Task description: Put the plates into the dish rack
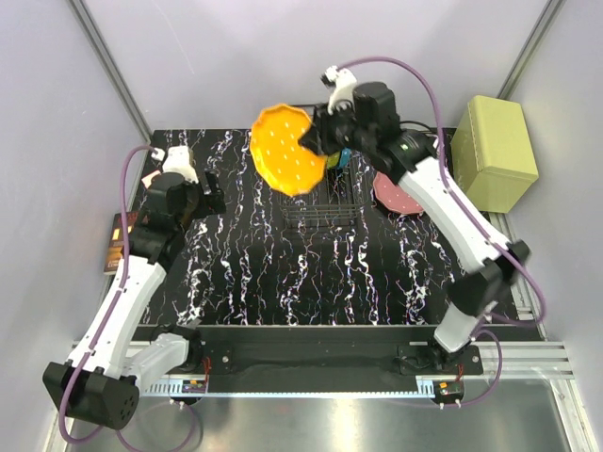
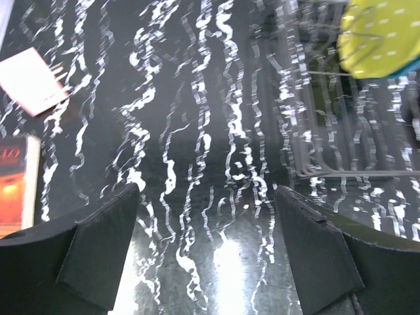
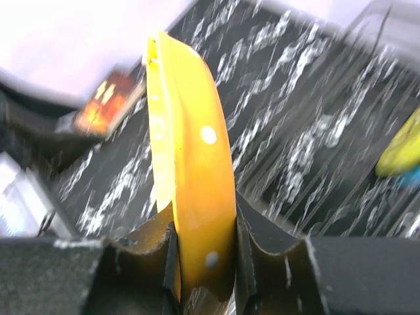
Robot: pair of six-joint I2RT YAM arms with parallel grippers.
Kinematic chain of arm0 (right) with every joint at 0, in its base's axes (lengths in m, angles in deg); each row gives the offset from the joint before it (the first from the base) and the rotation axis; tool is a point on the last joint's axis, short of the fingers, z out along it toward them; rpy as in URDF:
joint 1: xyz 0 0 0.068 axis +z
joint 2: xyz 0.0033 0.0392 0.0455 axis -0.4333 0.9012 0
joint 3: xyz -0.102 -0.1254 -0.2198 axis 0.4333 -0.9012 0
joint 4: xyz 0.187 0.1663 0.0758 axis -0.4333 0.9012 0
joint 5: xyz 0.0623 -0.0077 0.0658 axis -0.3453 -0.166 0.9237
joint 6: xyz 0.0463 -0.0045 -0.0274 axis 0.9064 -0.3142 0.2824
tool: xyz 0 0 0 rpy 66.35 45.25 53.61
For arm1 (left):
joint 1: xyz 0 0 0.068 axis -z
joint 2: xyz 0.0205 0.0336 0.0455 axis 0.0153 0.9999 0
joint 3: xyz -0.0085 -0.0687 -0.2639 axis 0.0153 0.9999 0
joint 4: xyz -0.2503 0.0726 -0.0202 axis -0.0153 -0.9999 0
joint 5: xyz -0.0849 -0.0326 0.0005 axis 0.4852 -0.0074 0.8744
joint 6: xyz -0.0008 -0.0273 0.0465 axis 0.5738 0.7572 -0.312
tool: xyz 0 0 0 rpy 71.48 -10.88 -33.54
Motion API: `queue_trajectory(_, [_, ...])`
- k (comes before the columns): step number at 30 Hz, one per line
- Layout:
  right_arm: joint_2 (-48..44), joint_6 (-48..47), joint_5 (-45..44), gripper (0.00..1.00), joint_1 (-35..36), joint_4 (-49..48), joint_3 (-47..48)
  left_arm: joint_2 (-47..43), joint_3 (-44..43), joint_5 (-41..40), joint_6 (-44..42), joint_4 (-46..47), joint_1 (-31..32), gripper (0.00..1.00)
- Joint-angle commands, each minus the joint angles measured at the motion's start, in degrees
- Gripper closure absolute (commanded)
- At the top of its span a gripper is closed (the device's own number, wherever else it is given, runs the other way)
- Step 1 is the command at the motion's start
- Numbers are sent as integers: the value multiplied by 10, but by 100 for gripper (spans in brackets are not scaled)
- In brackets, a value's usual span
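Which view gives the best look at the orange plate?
Top external: the orange plate shows nearly its whole dotted face and scalloped rim, held up by the right tool. The right wrist view sees it only edge-on, clamped in that tool. The left wrist view misses it entirely.

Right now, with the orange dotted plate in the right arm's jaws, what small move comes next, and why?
Probably ease the orange scallop-edged plate down edge-first into a slot of the black wire dish rack. The right arm's jaws clamp its rim, it hangs above the rack, and the near slots look free.
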Motion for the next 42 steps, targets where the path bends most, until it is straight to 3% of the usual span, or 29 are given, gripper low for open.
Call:
queue_trajectory(1, [92,-28,-64,100,3,-44,177,-5,14,-30,15,16,-7,11])
queue_trajectory(5, [188,-48,-110,100,4,-2,305,-1,30,-13,35,24,-10,11])
queue_trajectory(12, [247,-50,-281,100,15,9,392,-4,57,-4,47,44,-19,10])
queue_trajectory(22, [360,-220,-536,100,18,-166,477,-22,100,19,58,57,-34,10])
queue_trajectory(25, [405,-251,-547,100,18,-176,520,-29,106,31,41,70,-34,11])
queue_trajectory(32, [450,-301,-603,100,24,-272,516,-39,116,21,29,76,-34,10])
queue_trajectory(42, [461,-302,-624,100,27,-265,480,-34,129,20,31,85,-35,9])
